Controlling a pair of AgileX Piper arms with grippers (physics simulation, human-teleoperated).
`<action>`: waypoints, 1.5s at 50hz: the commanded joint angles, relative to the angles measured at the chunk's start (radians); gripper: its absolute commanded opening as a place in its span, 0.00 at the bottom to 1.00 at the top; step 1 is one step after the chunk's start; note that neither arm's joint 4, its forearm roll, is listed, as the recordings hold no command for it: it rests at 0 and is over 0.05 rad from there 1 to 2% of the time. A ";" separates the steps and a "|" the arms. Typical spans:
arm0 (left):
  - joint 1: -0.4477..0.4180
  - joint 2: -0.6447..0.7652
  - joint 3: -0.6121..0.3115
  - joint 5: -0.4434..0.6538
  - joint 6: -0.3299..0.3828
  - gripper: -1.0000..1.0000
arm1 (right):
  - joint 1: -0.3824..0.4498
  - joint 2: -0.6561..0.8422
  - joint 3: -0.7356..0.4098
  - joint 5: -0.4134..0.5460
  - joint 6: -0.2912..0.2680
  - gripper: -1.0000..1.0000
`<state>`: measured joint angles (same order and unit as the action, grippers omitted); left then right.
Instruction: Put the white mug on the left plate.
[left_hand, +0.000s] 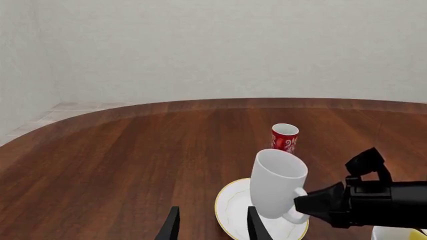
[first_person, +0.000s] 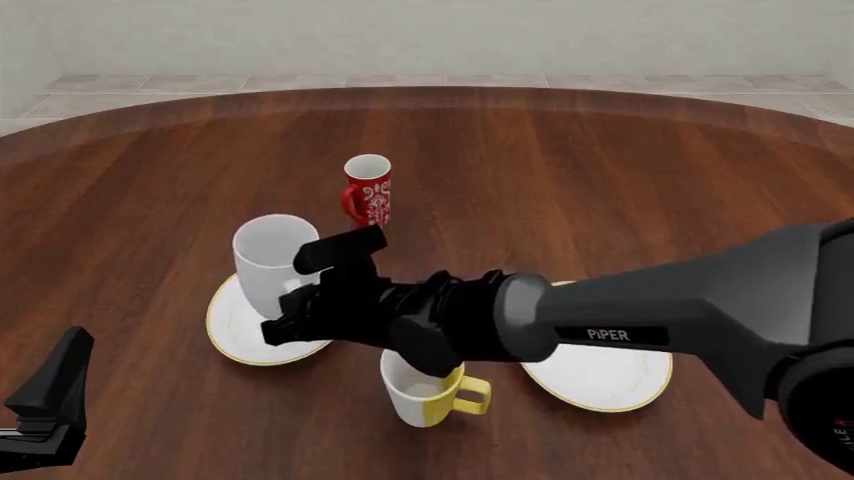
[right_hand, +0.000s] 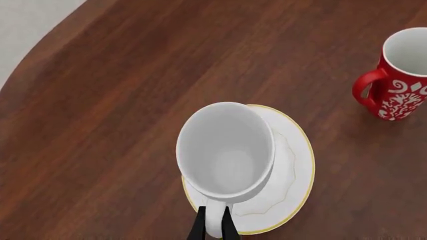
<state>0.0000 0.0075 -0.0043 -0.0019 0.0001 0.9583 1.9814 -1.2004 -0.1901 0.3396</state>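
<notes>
Wood table (first_person: 160, 180): red mug (first_person: 368, 189) behind white mug (first_person: 271, 256), yellow mug (first_person: 424, 391) nr front.

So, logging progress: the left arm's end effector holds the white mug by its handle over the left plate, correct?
Not the left: the right end effector pinches the white mug's handle over the left plate, as the right wrist view shows. The left end effector is empty.

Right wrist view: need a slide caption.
Right gripper holds the white mug by its handle over the left plate; red mug nearby.

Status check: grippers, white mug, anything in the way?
Right gripper shut on white mug handle, mug over left plate. Left gripper open, idle. Red mug clear behind.
</notes>
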 joint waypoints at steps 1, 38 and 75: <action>0.000 0.000 0.000 0.000 0.000 1.00 | -0.001 0.005 -0.007 0.002 0.007 0.00; 0.000 0.000 0.000 0.000 0.000 1.00 | 0.009 0.028 -0.008 0.007 0.016 0.00; 0.000 0.000 0.000 0.000 0.000 1.00 | 0.004 0.046 -0.021 0.016 0.010 0.00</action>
<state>0.0001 0.0075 -0.0043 -0.0019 0.0001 0.9626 2.0265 -1.2156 -0.1733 0.3426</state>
